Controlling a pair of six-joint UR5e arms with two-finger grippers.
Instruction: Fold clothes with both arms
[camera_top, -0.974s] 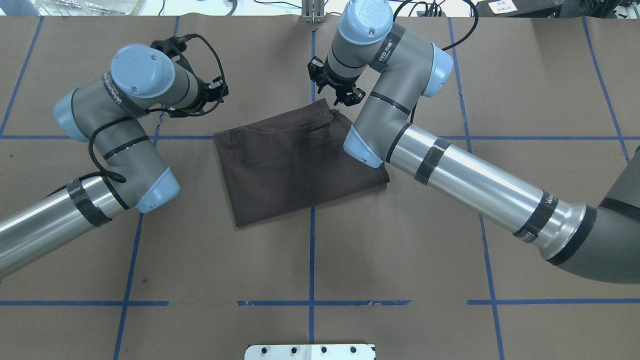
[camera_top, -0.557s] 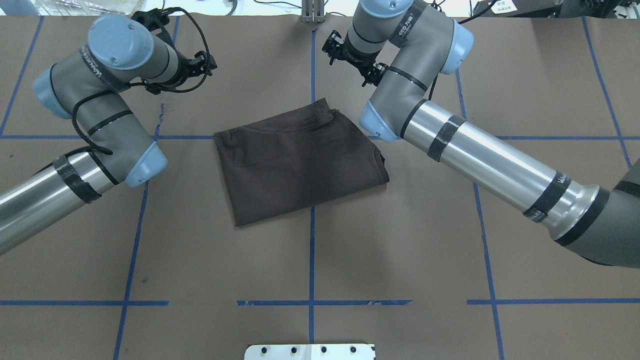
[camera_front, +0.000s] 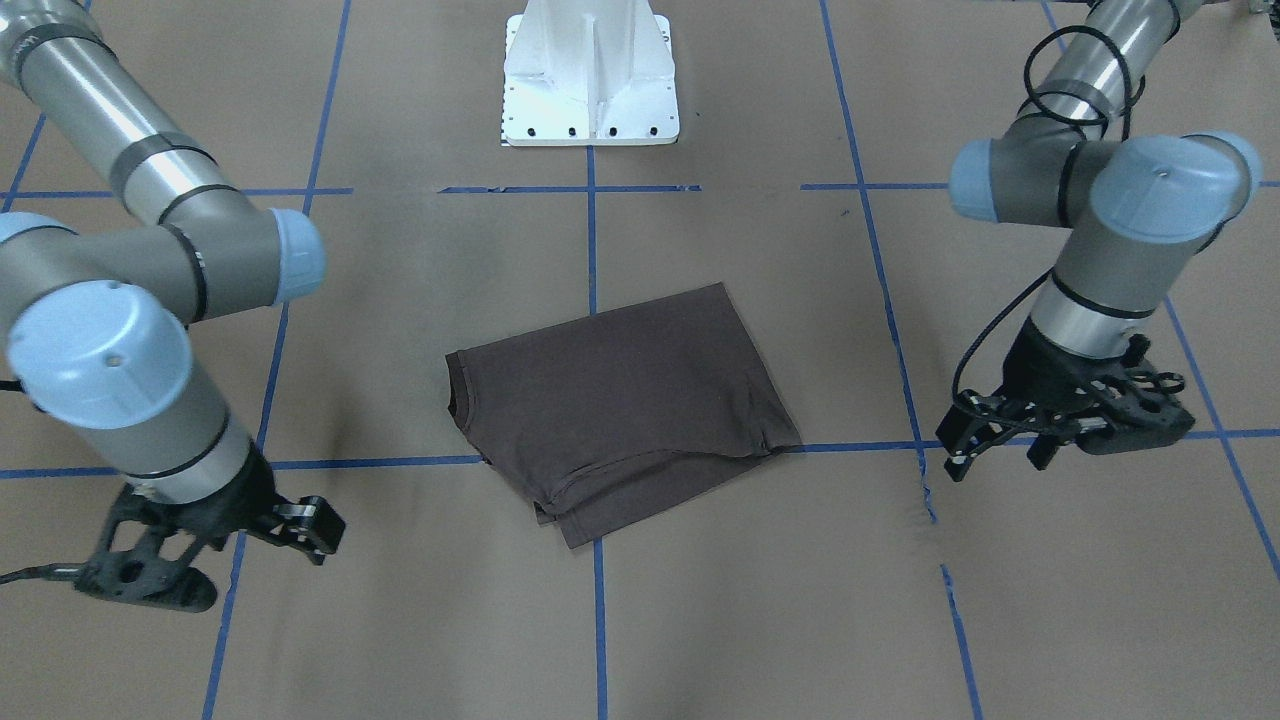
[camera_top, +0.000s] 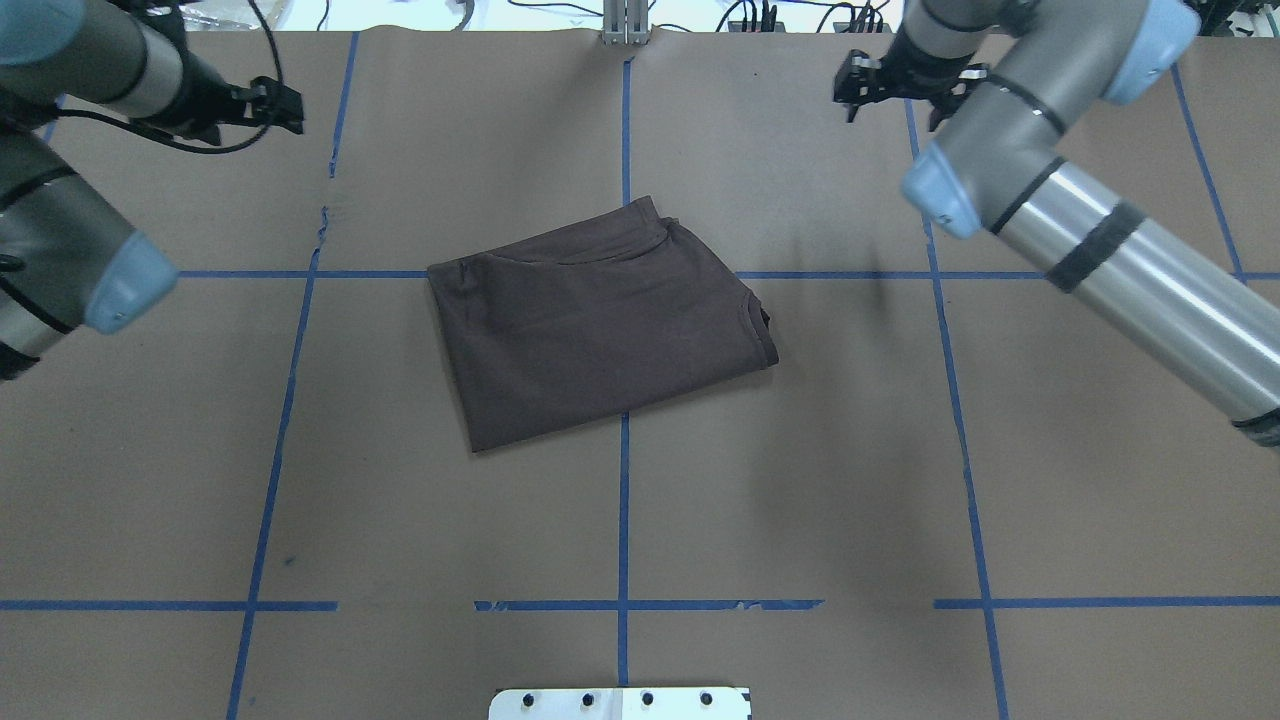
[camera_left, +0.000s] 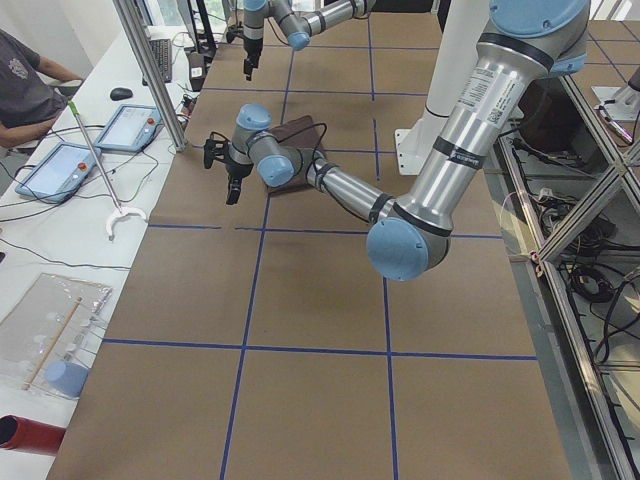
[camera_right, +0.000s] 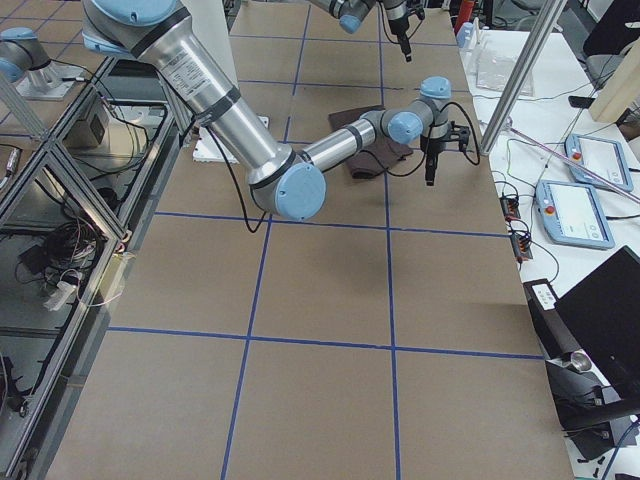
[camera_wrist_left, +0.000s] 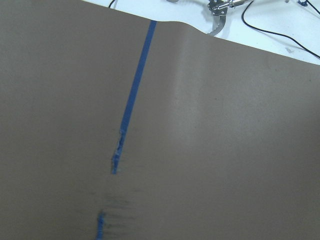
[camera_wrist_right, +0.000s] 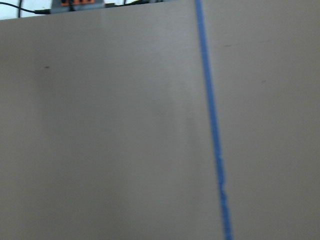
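Note:
The clothes are one dark brown T-shirt (camera_top: 600, 320), lying folded into a slanted rectangle at the table's middle (camera_front: 620, 400). Its collar edge shows at one side. Nothing touches it. My left gripper (camera_top: 292, 110) hovers over the far left of the table, well away from the shirt, open and holding nothing (camera_front: 1000, 458). Open and also without a load, my right gripper (camera_top: 893, 105) hangs over the far right. Both wrist views show mostly brown paper and blue tape.
Brown paper with blue tape lines (camera_top: 623, 500) covers the table. A gap in the tape (camera_top: 323, 215) lies near the left gripper. The white pedestal base (camera_front: 590, 90) stands at the near edge. A person (camera_left: 25, 85) and tablets (camera_left: 60, 165) are beyond the far edge.
Both arms have swung outward from the shirt's far edge, the left to the far left, the right to the far right. The shirt has not moved.

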